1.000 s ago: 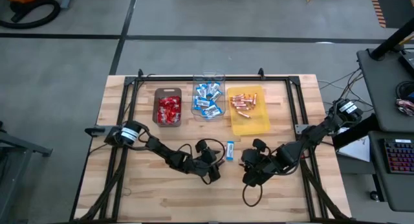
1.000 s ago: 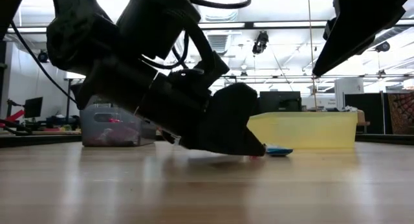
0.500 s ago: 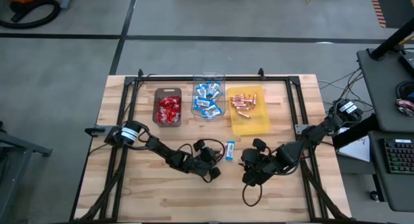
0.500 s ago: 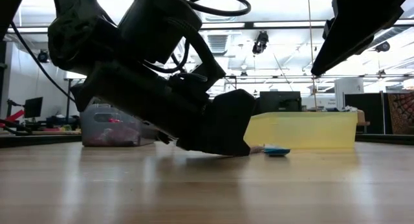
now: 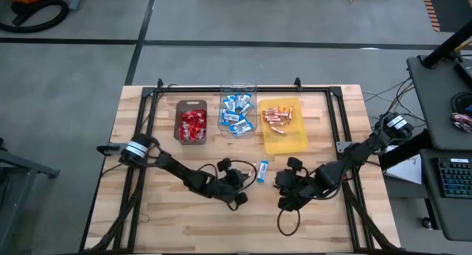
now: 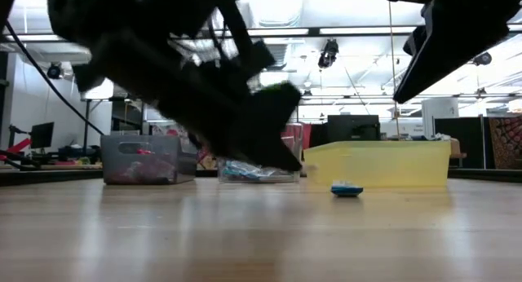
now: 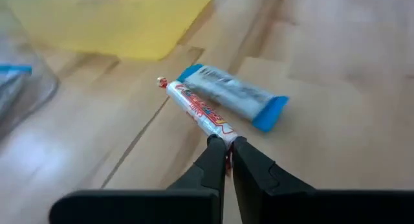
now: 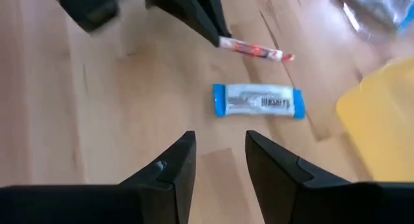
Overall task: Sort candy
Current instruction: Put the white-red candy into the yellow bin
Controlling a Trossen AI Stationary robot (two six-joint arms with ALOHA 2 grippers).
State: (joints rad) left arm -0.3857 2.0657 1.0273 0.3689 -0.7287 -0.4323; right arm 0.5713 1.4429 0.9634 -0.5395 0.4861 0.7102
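Nearest, the left gripper [image 7: 221, 146] is clamped on one end of a thin red-and-white stick candy [image 7: 194, 108], lifted just clear of the table. The right gripper [image 8: 218, 160] hovers with fingers apart, holding nothing, near the last loose blue-and-white bar [image 5: 262, 171]. Farther off, the dark tray [image 5: 191, 105], clear tray [image 5: 237, 89] and yellow tray [image 5: 293, 140] already hold sorted sweets, so sorting looks nearly done.

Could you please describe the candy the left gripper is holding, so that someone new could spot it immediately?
Start at the yellow tray; just in front of it a blue-and-white bar lies loose on the table. Beside it, the left gripper pinches one end of a thin stick: the only slim, red-printed candy outside the trays.
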